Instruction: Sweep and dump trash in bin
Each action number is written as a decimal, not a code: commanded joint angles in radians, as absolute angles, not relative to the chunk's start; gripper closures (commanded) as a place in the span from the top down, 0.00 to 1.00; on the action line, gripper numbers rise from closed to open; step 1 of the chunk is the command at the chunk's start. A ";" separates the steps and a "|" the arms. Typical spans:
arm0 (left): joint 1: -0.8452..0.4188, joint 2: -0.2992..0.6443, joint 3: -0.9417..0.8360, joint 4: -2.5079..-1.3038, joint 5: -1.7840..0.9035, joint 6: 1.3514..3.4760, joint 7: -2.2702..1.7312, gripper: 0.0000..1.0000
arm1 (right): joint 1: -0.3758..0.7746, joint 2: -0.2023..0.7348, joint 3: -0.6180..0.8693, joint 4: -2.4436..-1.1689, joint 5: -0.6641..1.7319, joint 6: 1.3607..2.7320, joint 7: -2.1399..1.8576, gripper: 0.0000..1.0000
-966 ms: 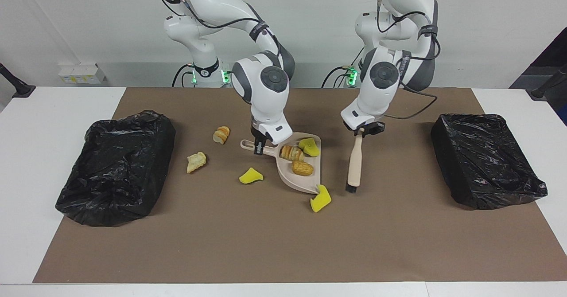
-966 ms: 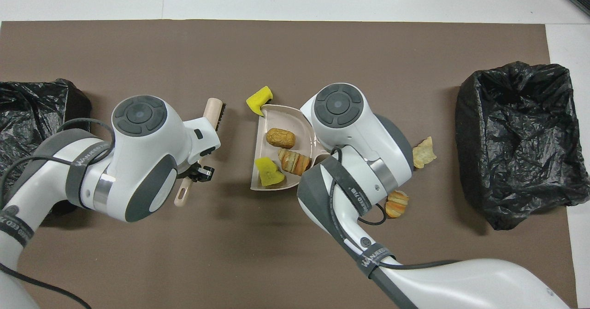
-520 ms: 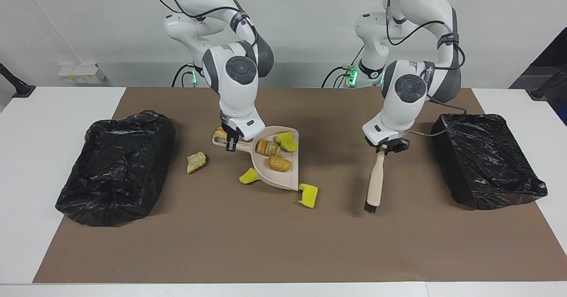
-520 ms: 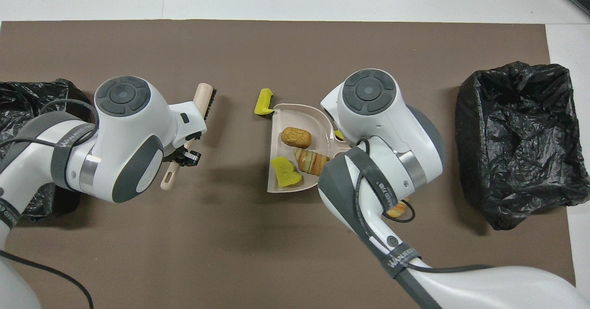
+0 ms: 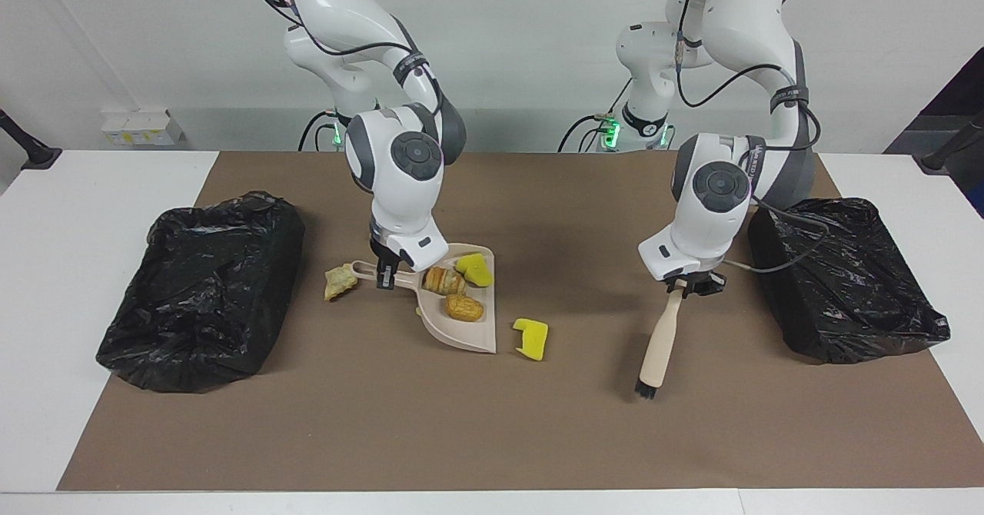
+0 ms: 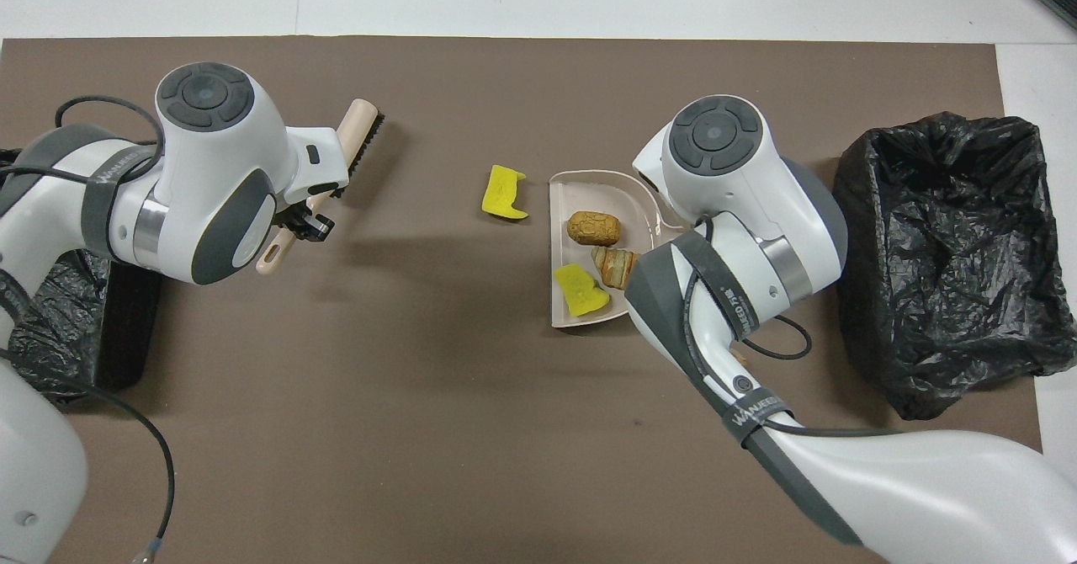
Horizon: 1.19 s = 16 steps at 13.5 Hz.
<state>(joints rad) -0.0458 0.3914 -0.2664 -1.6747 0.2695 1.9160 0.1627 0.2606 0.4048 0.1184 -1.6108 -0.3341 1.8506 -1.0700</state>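
Note:
My right gripper (image 5: 384,275) is shut on the handle of the beige dustpan (image 5: 469,334), whose rim also shows in the overhead view (image 6: 562,202). The pan holds three pieces of trash: a yellow sponge chunk (image 5: 477,269), a striped bread bit (image 5: 444,280) and a brown bread bit (image 5: 463,307). Another yellow sponge chunk (image 5: 530,338) (image 6: 503,194) lies on the mat beside the pan's lip. A tan piece (image 5: 339,283) lies by the pan's handle. My left gripper (image 5: 686,286) (image 6: 296,226) is shut on the handle of the beige brush (image 5: 659,346), which hangs bristles down over the mat. Other trash pieces are hidden.
A bin lined with a black bag (image 5: 200,292) (image 6: 951,252) stands at the right arm's end of the brown mat. A second black-bagged bin (image 5: 846,277) stands at the left arm's end, close beside the left arm.
My right gripper has carried the dustpan with its three pieces toward the right arm's bin, leaving the yellow chunk on the mat. My left gripper has carried the brush toward the left arm's end.

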 commanded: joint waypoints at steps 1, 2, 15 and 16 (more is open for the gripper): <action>-0.075 0.385 -0.276 -1.689 0.284 1.893 0.175 0.00 | 0.268 0.459 0.127 -1.552 -0.347 1.856 -1.062 0.00; -0.093 0.373 -0.278 -1.709 0.279 1.899 0.176 0.00 | 0.278 0.463 0.127 -1.551 -0.342 1.864 -1.052 0.00; -0.333 0.246 -0.287 -1.875 0.167 1.994 0.022 0.00 | 0.345 0.477 0.130 -1.551 -0.265 1.922 -0.939 0.00; -0.327 0.242 -0.285 -1.876 0.167 1.994 0.002 0.00 | 0.341 0.477 0.130 -1.551 -0.265 1.922 -0.942 0.00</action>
